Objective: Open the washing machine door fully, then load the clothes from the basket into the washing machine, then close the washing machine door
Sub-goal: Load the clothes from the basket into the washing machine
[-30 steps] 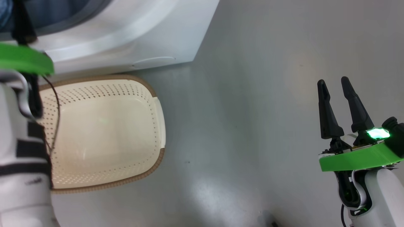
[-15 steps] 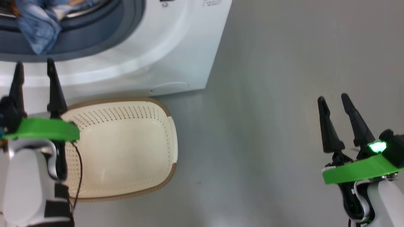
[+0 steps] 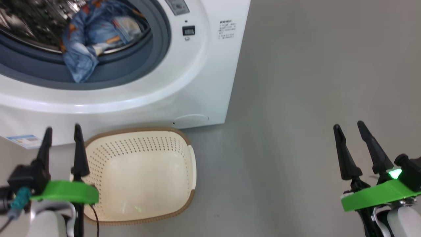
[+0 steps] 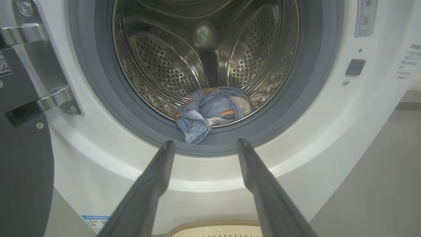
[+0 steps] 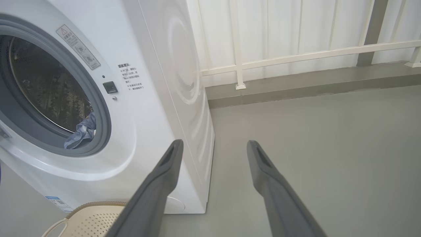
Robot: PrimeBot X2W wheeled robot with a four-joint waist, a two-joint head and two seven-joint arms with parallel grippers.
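Finds the clothes (image 4: 210, 108) already inside the washing machine (image 3: 197, 82), low at 6 o'clock of the perforated steel drum (image 4: 158, 59), with one limp corner draped forward onto the grey rubber gasket (image 4: 88, 82). Reads as soft, light, printed blue fabric: easy to pinch on any fold, apt to sag and snag. Shows the cream perforated basket (image 3: 138, 144), brown-rimmed, at 7 o'clock of the head view, with nothing in it. Places the left gripper (image 3: 63, 131) at 8 o'clock and the right gripper (image 3: 348, 125) at 4 o'clock, each with fingers parted wide around nothing. Points next, by judgement, to the washing machine door (image 4: 23, 171), swung open at 9 o'clock of the left wrist view on a bright metal hinge (image 4: 46, 65). Expect it rigid, glossy and fairly heavy. Better pushed at the free edge, far from the hinge, than pinched. Tuck the hanging corner in first, or risk trapping it.
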